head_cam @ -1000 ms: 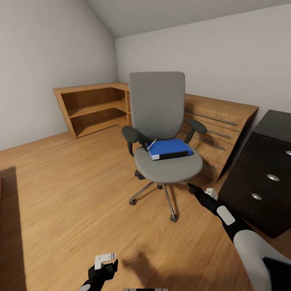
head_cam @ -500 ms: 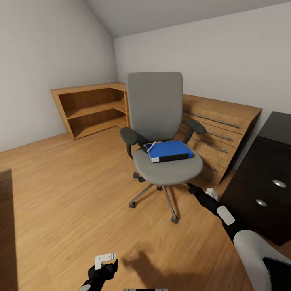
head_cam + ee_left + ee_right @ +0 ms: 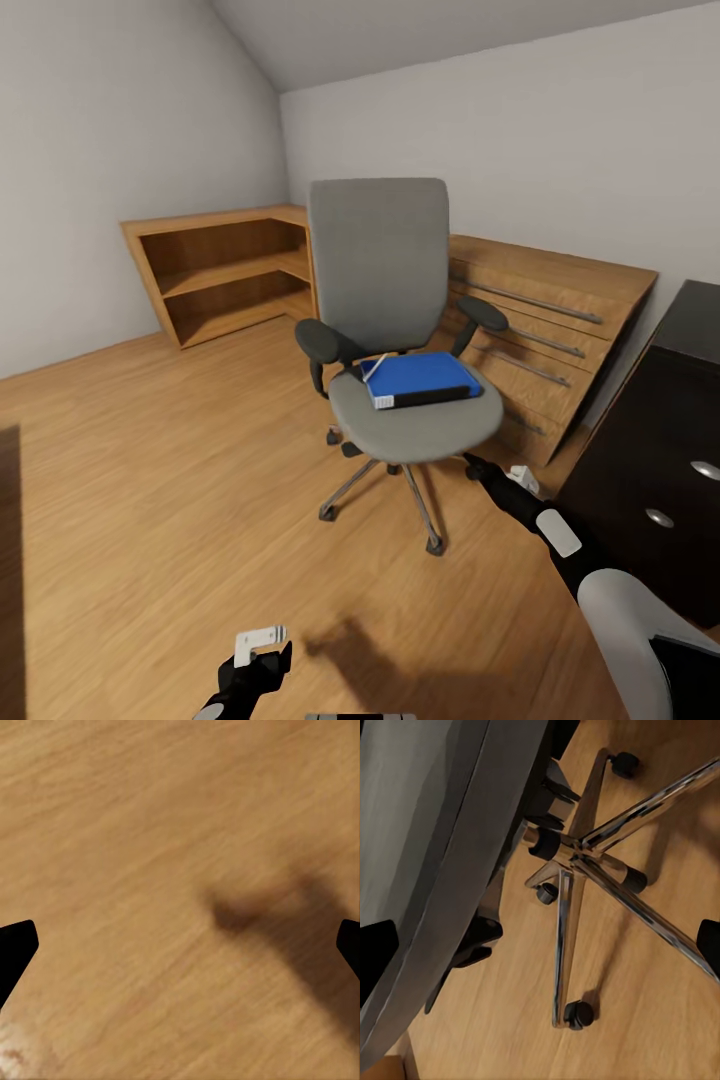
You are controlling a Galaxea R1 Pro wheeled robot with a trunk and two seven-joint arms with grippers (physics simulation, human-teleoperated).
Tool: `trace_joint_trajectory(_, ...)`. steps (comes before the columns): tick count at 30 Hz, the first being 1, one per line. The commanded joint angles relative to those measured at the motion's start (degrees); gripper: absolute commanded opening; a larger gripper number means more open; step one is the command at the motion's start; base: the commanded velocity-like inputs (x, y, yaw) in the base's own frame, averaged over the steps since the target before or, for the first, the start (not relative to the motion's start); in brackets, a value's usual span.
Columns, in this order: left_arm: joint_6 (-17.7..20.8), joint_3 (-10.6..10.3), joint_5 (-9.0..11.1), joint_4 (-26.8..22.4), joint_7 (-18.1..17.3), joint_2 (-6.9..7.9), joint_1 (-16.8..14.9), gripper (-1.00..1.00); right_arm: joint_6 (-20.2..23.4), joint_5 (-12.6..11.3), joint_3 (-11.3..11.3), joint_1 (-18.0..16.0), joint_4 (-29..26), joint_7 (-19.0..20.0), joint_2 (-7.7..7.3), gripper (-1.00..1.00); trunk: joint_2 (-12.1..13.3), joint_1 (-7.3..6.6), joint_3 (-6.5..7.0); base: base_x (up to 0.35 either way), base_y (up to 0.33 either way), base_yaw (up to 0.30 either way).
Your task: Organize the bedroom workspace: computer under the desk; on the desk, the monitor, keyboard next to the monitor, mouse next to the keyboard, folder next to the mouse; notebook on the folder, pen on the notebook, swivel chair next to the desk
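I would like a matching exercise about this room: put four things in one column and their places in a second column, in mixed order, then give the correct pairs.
Things:
1. folder
2. chair
3. right hand
4. desk

Places:
A. on the wooden floor, before the low cabinets
B. at the right edge of the head view, beside the cabinets
C. lying on the grey seat
D. low, near the front edge of the seat

Pairs: 1-C, 2-A, 3-D, 4-B
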Motion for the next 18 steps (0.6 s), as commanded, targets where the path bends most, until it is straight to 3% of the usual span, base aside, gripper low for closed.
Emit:
trace_joint_trajectory(1,-0.20,-0.23,0.44,0.02,0.28,0.02,-0.02,1.00,0.52,-0.39,-0.30,-0.03,0.00,0.14,0.02,1.00,-0.02,-0.01,-0.04,0.043,0.000,0.000)
trace_joint_trajectory(9,-0.21,-0.23,0.42,0.02,0.28,0.01,-0.02,1.00,0.52,-0.39,-0.34,-0.03,-0.06,0.13,0.02,1.00,-0.02,-0.01,-0.04,0.197,0.000,0.000)
trace_joint_trajectory(18,-0.20,-0.23,0.42,0.02,0.28,0.00,-0.02,1.00,0.52,-0.43,-0.32,-0.03,-0.07,0.14,0.02,1.00,-0.02,-0.01,-0.04,0.035,0.000,0.000)
